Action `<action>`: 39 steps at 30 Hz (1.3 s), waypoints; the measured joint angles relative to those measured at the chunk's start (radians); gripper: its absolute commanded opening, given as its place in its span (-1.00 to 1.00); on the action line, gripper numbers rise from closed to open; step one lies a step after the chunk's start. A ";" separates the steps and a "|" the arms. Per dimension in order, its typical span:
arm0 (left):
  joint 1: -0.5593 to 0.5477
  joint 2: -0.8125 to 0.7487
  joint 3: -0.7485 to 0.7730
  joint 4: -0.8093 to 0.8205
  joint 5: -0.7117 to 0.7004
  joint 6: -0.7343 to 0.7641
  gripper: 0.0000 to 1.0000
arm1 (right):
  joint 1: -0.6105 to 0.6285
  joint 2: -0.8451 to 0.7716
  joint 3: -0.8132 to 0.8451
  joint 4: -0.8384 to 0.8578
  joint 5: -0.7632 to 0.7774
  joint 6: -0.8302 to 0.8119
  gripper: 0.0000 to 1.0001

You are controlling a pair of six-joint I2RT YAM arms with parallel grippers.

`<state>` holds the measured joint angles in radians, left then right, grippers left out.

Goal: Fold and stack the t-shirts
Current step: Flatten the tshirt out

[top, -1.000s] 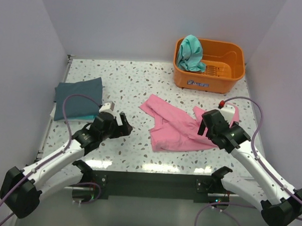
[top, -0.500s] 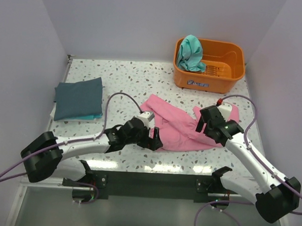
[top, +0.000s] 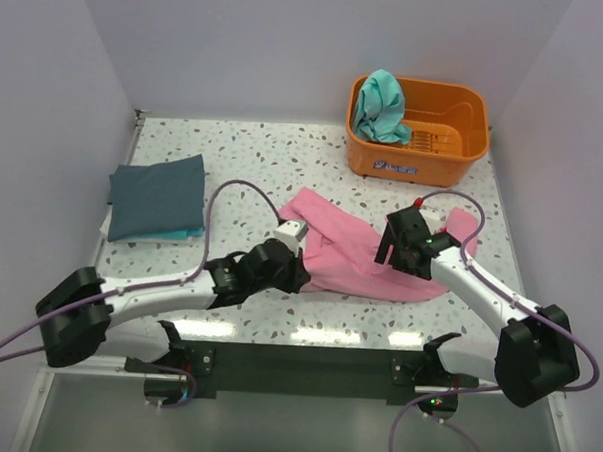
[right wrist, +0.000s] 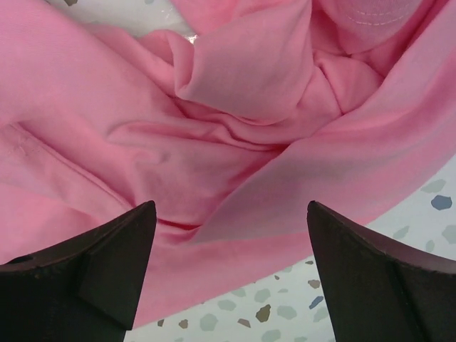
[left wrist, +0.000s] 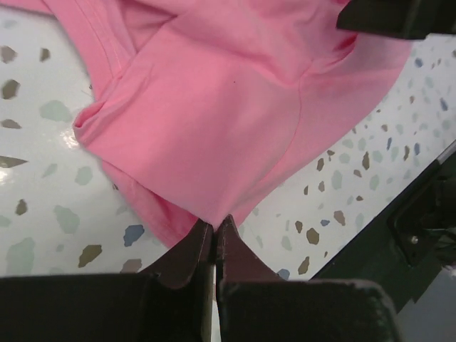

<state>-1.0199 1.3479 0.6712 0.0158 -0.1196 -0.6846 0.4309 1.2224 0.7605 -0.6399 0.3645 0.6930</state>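
The pink shirt (top: pixel 350 253) is plain, one even pink with seams in the same shade. The slate shirt (top: pixel 158 195) by the table's left edge is plain blue-grey, with a teal strip showing along its near side. The teal shirt (top: pixel 379 104) sits in the orange basket (top: pixel 449 162) at the far right corner. The table (top: pixel 255 154) is white, speckled grey, brown and pale blue. The left arm (top: pixel 158 292) and right arm (top: pixel 479 289) are white with black joints. The left gripper (left wrist: pixel 215 219) and right gripper (right wrist: pixel 229 206) are black, and the cables (top: pixel 211 217) are purple.

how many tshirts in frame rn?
3. The pink t-shirt lies crumpled mid-table between the arms. The slate t-shirt is folded at the left. The teal t-shirt hangs in the orange basket. A teal edge under the slate one may be another.
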 measured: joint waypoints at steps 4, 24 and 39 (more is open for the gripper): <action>-0.002 -0.212 -0.044 -0.069 -0.093 -0.003 -1.00 | 0.000 -0.003 -0.015 0.001 -0.008 0.000 0.67; -0.002 -0.489 -0.228 -0.534 -0.354 -0.243 -1.00 | -0.021 -0.121 -0.052 -0.040 0.077 -0.007 0.44; -0.002 -0.517 -0.217 -0.609 -0.419 -0.293 -1.00 | -0.101 0.111 0.008 0.107 0.044 -0.068 -1.00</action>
<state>-1.0222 0.8310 0.4541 -0.5930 -0.5385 -0.9779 0.3302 1.3334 0.7685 -0.5331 0.4084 0.6254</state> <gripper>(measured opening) 0.035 0.039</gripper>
